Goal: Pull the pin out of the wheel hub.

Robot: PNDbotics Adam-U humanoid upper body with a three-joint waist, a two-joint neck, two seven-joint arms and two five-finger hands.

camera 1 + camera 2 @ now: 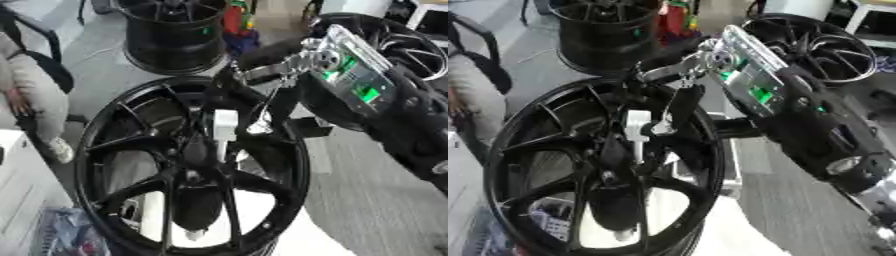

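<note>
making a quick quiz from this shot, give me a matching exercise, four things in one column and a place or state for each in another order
Things:
1. right hand
2. white pin
3. wheel hub
4. second black wheel

Places or states:
A. standing on the floor at the far top of the view
B. black, spoked, nearest the camera
C. upright above the hub centre, fingers beside it
D. reaching in from the upper right

Pairs: 1-D, 2-C, 3-B, 4-A

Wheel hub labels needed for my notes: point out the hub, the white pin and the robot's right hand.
wheel hub [194,176]: left eye view, centre where spokes meet.
white pin [225,125]: left eye view, its middle.
right hand [677,107]: right eye view, a finger.
</note>
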